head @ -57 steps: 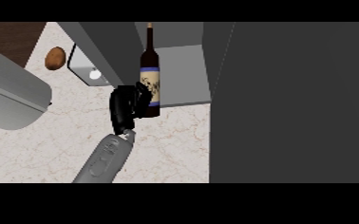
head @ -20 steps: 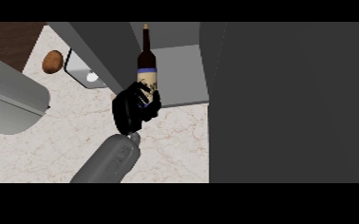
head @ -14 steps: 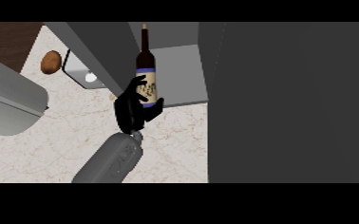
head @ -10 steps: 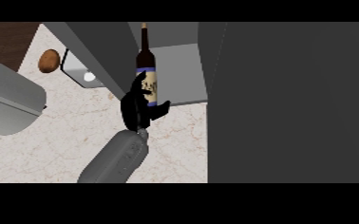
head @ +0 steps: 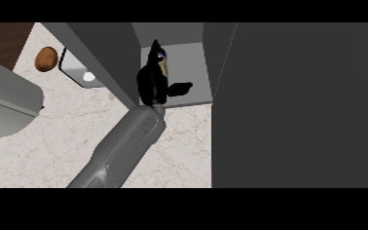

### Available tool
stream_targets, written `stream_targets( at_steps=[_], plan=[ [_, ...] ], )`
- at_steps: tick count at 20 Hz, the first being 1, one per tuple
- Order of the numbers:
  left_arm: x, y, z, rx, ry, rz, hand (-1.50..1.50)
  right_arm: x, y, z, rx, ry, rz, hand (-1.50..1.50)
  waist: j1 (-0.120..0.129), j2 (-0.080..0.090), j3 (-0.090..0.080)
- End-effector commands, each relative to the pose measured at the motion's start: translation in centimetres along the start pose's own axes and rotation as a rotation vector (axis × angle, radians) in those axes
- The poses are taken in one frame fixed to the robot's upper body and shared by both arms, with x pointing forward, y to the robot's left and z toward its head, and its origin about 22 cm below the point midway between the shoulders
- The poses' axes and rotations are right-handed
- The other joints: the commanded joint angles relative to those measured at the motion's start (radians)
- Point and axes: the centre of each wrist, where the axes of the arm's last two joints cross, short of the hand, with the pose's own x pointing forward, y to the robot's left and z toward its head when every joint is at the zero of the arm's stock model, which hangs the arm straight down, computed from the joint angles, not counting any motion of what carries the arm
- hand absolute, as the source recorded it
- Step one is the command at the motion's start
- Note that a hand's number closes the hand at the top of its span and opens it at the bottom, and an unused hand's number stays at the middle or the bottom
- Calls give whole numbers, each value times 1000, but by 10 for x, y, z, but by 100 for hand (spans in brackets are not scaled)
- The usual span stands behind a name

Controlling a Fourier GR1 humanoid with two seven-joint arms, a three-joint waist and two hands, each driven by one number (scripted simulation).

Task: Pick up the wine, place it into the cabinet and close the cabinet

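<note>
Black left hand (head: 152, 85) is curled round the wine bottle (head: 164, 62), just inside the grey cabinet (head: 193, 53) opening (pale label visible, writing illegible).

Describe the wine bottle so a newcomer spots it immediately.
Find the open grey cabinet at the view's top centre. In its compartment is the wine bottle, the left hand curled round it. Only it is slender, dark-necked and pale-labelled.
</note>
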Motion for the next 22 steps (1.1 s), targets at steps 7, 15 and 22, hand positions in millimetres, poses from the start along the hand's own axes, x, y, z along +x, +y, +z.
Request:
stream_targets(
  at_steps=[7,15,22],
  plan=[
    [27,7,-26,37,-111,197,-150,20,17,6,1,-22,-18,-150,17,3,-5],
    [38,16,-24,60,-120,420,-150,23,23,7,-26,-15,-6,-150,50,-10,-4],
    [32,16,-18,-18,-172,548,-150,27,19,11,-36,-18,-9,-150,72,-14,-2]
  ],
)
